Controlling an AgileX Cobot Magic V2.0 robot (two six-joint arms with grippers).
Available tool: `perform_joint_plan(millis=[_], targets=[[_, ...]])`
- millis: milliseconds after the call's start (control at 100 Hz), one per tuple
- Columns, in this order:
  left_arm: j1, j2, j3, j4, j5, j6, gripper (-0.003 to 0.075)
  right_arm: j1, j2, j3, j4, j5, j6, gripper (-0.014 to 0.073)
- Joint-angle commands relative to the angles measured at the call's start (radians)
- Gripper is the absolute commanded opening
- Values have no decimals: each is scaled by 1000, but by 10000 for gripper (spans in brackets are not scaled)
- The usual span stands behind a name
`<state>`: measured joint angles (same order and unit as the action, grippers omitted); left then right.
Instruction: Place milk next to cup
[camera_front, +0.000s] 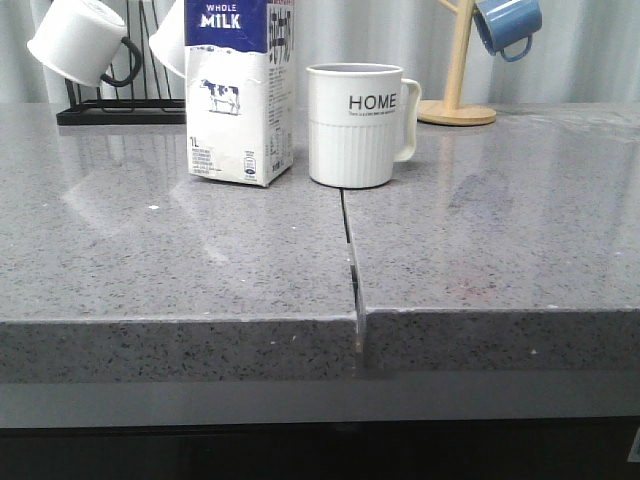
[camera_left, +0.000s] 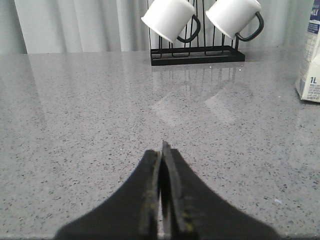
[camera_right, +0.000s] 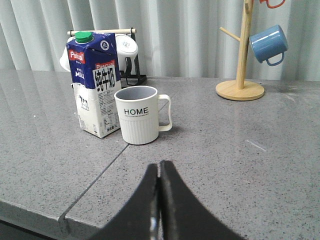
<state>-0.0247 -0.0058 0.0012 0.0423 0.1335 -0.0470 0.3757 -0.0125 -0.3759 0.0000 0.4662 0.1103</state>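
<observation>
A: Where is the whole milk carton (camera_front: 240, 90) sitting?

B: It is standing upright on the grey speckled countertop (camera_front: 160, 260), in the upper middle of the front view, just left of the cream HOME mug (camera_front: 355, 125). A narrow gap is showing between them, so they are beside each other, not touching. From the right wrist camera the carton (camera_right: 95, 82) is showing its green screw cap and is sitting at the left of the mug (camera_right: 140, 115), whose handle is pointing toward the right of the frame.

A: And the grippers?

B: Neither is appearing in the front view. The left gripper (camera_left: 162, 150) is showing its fingers pressed together with nothing between them, hovering over bare counter. The right gripper (camera_right: 159, 167) is likewise clenched on nothing, pointing toward the mug from well short of it.

A: Anything else around?

B: A black wire rack (camera_front: 120, 105) in the upper left is carrying two white mugs with black handles (camera_left: 170, 17). In the upper right, a wooden mug tree (camera_front: 458, 70) is holding a blue mug (camera_front: 508, 25). A seam (camera_front: 350, 260) is running down the counter's middle.
</observation>
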Motion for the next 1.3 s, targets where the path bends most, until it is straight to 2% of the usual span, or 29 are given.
perform_joint_plan(millis=[0, 150, 250, 470, 610, 780, 1290], targets=[[-7, -32, 42, -10, -79, 1, -21, -2, -11, -14, -23, -100, -3, -69], [-7, -32, 42, -10, -79, 1, -21, -56, -11, 51, -26, -236, -3, -69], [-7, -32, 42, -10, -79, 1, -21, -150, -10, 115, -25, -338, -3, -69], [-7, -32, 42, -10, -79, 1, -21, -323, -10, 217, -25, -359, -6, -69], [-7, -32, 42, -10, -79, 1, -21, -385, -10, 298, -26, -417, -6, -69], [-7, -32, 42, -10, -79, 1, -21, -412, -10, 388, -26, -542, -6, -69], [-7, -32, 42, -10, -79, 1, -21, -412, -17, 386, -32, -522, -6, -69]])
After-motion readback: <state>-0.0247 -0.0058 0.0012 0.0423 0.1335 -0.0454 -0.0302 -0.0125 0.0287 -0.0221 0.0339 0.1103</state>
